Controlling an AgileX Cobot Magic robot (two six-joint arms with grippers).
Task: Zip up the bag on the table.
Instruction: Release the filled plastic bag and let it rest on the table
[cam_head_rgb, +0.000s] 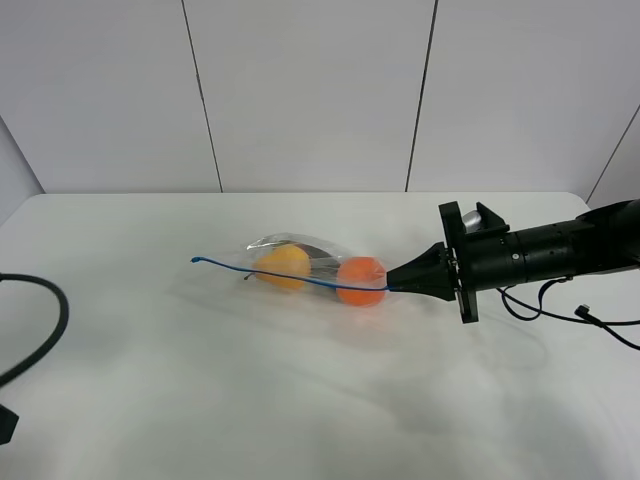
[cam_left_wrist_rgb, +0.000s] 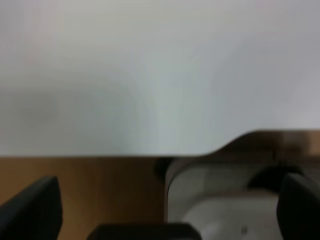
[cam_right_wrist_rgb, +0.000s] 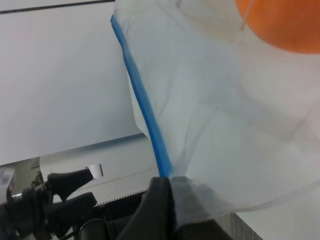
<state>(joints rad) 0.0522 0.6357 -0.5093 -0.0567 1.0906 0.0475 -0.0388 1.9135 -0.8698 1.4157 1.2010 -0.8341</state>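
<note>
The bag (cam_head_rgb: 305, 268) lies near the middle of the white worktop (cam_head_rgb: 200, 400), a little toward the far edge; it is a clear plastic pouch, and its blue zipper strip (cam_head_rgb: 290, 277) runs from a free tip on the left across to the right end effector (cam_head_rgb: 393, 285). Inside the bag a yellow pear (cam_head_rgb: 283, 266) sits toward the left and an orange (cam_head_rgb: 361, 280) toward the right, the two close together; a dark item (cam_head_rgb: 322, 262) shows between and behind them, too indistinct to name.

The right end effector reaches in from the right side of the exterior view, its black body held nearly level above the worktop; its tips are pressed together on the right end of the zipper strip. In the right wrist view the blue strip (cam_right_wrist_rgb: 142, 102) runs straight into the dark fingertip (cam_right_wrist_rgb: 160, 200), with the clear plastic (cam_right_wrist_rgb: 215, 125) gathered against it and the orange (cam_right_wrist_rgb: 285, 22) close beyond.

The left end effector (cam_left_wrist_rgb: 165, 210) is off over the worktop's edge (cam_left_wrist_rgb: 125, 154), well apart from the bag; its two dark fingers (cam_left_wrist_rgb: 32, 210) stand spread with nothing between them, though the view is blurred. A black cable (cam_head_rgb: 45, 330) loops onto the worktop at the left edge of the exterior view.
</note>
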